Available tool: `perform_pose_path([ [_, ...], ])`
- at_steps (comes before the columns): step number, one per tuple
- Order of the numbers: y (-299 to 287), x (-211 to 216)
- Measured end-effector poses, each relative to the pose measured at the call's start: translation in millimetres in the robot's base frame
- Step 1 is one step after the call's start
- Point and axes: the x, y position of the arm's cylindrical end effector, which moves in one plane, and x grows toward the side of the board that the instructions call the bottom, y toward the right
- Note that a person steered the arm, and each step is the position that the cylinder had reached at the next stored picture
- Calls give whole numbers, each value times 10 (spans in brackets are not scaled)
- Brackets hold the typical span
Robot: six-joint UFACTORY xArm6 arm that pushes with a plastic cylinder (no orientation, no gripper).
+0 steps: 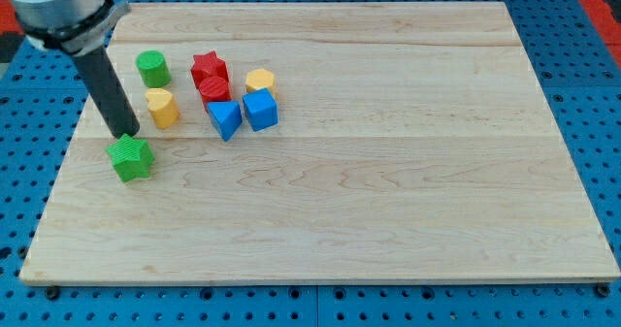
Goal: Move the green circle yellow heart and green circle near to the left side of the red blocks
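Observation:
My tip (127, 133) rests on the board just above the green star (130, 158), touching or nearly touching its top edge. The green circle (152, 69) stands upper left. The yellow heart (161, 107) lies just right of my rod, below the green circle. The red star (209, 69) and the red circle (214, 88) sit together to the right of the green circle and yellow heart, a small gap away.
A blue triangle (225, 119) and a blue cube (260, 109) lie below right of the red blocks. A yellow hexagon (259, 81) sits right of the red blocks. The wooden board (388, 191) lies on a blue perforated table.

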Motion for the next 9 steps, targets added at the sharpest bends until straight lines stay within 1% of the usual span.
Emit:
perform_pose_path([
  [1, 208, 62],
  [2, 234, -319],
  [3, 236, -462],
  [4, -420, -348],
  [5, -856, 245],
  [6, -742, 582],
  [7, -473, 637],
  [8, 150, 547],
  [9, 532, 475],
])
